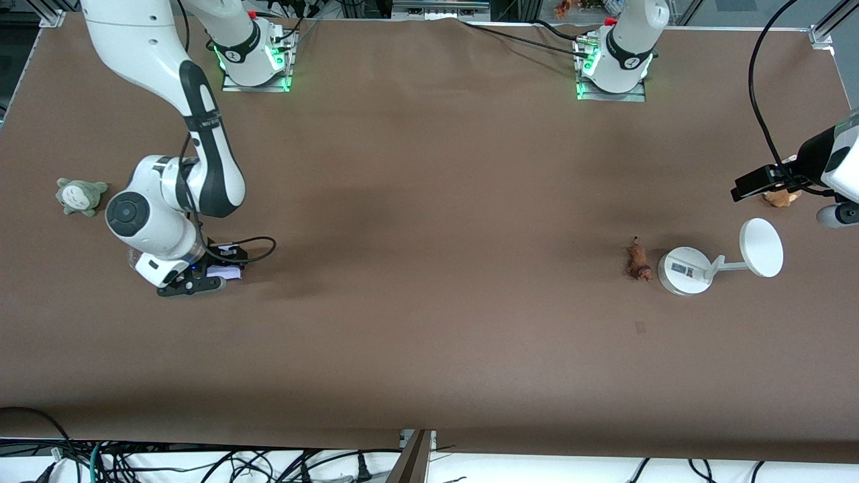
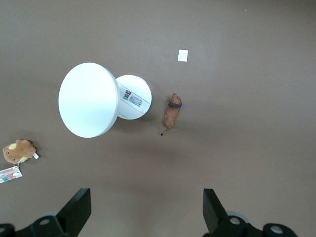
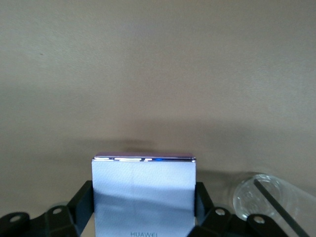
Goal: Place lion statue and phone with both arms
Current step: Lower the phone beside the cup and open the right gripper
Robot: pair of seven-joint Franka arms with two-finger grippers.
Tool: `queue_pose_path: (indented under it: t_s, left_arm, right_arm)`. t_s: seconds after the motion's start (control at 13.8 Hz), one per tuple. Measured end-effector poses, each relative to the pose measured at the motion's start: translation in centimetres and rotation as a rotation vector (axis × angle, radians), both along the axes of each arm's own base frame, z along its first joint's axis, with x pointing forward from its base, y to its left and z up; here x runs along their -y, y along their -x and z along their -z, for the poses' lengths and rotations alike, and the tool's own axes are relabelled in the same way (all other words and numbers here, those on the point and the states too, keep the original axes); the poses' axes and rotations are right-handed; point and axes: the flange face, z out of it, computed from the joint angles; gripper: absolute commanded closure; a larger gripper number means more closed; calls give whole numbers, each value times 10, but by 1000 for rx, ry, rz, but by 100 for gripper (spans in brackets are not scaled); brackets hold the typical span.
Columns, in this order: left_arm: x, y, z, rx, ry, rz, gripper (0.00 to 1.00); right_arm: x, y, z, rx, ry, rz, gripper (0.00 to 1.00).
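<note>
Item 1, the phone (image 3: pixel 143 195): a flat pale lavender-white slab with a darker purple edge, lying between the fingers of the right gripper (image 1: pixel 201 275), low at the table (image 1: pixel 429 221) toward the right arm's end. In the right wrist view both fingers stood against the phone's long sides with no gap showing; judged gripped.

Item 2, the lion statue (image 2: pixel 172 111): a tiny orange-brown figurine with a thin dark tail and a darker head end, lying on the table toward the left arm's end, just beside the round base of a white stand (image 1: pixel 684 270), apart from it. Nothing held it.

Item 3, the left gripper (image 2: pixel 143 210): up in the air over bare table near the lion statue, fingers spread wide and empty.

Adjacent items: a clear cup (image 3: pixel 261 197) stood close beside the right gripper. The stand's white disc (image 2: pixel 88 99) rose on its arm beside the base. A brown plush (image 2: pixel 19 150) with a card tag lay near the table's edge at the left arm's end. A grey-green plush (image 1: pixel 80 195) lay at the right arm's end.

Hazards, as judged: the phone's smooth narrow sides could slip in a two-finger grip if lifted fast. The cup might be knocked by the right arm's wrist. The lion statue being small and close to the stand, a descending finger could strike the base or nudge the figurine away.
</note>
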Motion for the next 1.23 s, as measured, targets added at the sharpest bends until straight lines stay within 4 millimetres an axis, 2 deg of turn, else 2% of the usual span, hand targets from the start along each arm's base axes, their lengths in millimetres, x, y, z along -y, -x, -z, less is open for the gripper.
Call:
queue_pose_path:
  t_s: [0.58,1.01,1.08,1.23]
  left_arm:
    - [0,0,0,0,0,0,0]
    - [-1,0,0,0,0,-2,0]
    - [-1,0,0,0,0,-2,0]
    - [-1,0,0,0,0,-2,0]
  right_arm:
    - [-6,2,30,6,1,12,38]
    - [-5,2,34,5,6,12,37]
    - [-5,2,36,3,7,12,33]
    - [-4,3,38,1,9,13,16]
